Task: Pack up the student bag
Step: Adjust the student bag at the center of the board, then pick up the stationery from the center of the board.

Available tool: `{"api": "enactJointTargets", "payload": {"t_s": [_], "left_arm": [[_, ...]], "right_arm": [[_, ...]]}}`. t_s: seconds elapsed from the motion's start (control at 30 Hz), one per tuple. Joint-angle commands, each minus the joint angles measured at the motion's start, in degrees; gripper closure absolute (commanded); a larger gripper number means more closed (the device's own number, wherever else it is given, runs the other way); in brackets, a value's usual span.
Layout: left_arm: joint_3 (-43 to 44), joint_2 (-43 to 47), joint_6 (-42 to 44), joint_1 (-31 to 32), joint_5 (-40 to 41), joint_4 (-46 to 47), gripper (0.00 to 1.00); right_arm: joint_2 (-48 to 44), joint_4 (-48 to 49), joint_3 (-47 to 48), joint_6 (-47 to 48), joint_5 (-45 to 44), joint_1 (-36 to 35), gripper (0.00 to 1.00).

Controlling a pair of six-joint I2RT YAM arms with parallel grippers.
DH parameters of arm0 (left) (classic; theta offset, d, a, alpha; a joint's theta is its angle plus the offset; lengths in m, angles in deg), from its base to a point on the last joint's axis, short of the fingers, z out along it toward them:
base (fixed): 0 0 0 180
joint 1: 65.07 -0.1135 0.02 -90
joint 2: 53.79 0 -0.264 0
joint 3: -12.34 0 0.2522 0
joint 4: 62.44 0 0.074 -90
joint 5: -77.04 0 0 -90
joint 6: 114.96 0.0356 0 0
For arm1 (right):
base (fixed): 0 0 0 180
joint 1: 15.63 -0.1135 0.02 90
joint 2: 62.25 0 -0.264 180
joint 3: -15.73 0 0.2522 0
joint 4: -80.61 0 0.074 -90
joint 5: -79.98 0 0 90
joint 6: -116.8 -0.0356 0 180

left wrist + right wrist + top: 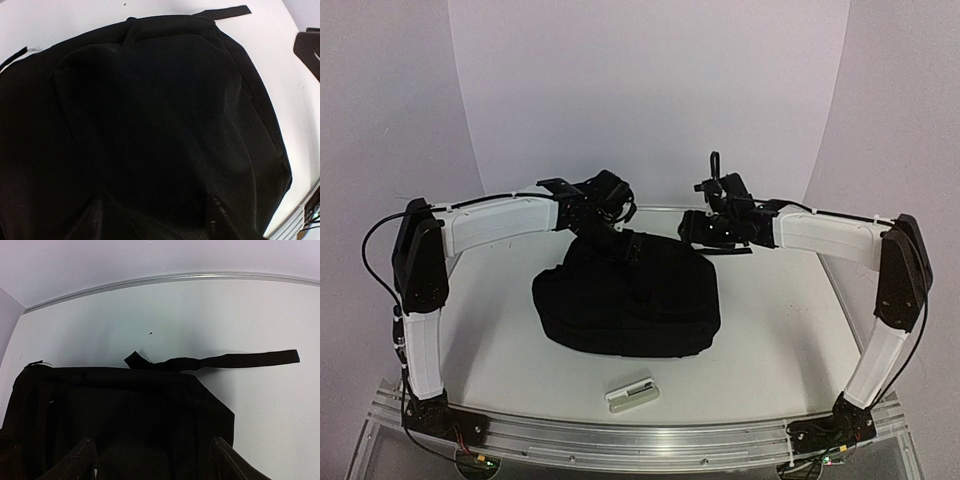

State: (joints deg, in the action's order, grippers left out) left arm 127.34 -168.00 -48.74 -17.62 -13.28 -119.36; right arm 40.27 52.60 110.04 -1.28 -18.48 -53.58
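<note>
The student bag [625, 295], a big black soft backpack, lies flat in the middle of the table. My left gripper [610, 228] hovers over its far left edge. In the left wrist view the bag [150, 115] fills the frame, and the left gripper [154, 220] has its dark fingers [215, 215] spread wide, with fabric lying between and under them. My right gripper [695, 228] is at the bag's far right corner. In the right wrist view it [154, 462] stands open above the bag [125, 410], nothing pinched in it.
A black strap [225, 360] trails from the bag across the white table towards the right. A small white case [632, 393] lies near the front edge. White walls close in the back and sides.
</note>
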Motion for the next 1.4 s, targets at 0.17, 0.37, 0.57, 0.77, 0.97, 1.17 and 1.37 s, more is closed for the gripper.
{"api": "enactJointTargets", "payload": {"t_s": [0.17, 0.37, 0.57, 0.77, 0.97, 1.17, 1.37], "left_arm": [[-7.8, 6.2, -2.3, -4.1, -6.5, 5.3, 0.61], [-12.7, 8.3, -3.5, -5.4, -8.5, 8.2, 0.77], [-15.3, 9.2, -4.2, -6.3, -11.9, 11.5, 0.82], [-16.0, 9.5, -4.3, -6.4, -12.1, 12.4, 0.83], [-16.8, 10.0, -4.3, -6.4, -12.4, 13.5, 0.84], [-17.0, 10.1, -4.4, -6.5, -12.6, 13.9, 0.84], [-17.4, 10.0, -4.5, -6.5, -13.0, 14.7, 0.84]], "right_arm": [[-3.1, -0.3, 0.8, -2.6, -0.5, -4.5, 0.27], [-0.7, -0.2, 3.3, -3.9, 2.9, -8.3, 0.29], [3.0, -0.3, 7.0, -4.1, 3.8, -12.1, 0.27], [6.0, -2.0, 9.8, -3.5, 1.3, -14.5, 0.28], [9.8, -8.4, 13.0, -2.6, -5.9, -15.5, 0.35], [13.1, -15.2, 16.8, -4.0, -11.9, -15.7, 0.54], [9.7, -15.4, 16.9, -8.6, -17.7, -15.6, 0.90]]}}
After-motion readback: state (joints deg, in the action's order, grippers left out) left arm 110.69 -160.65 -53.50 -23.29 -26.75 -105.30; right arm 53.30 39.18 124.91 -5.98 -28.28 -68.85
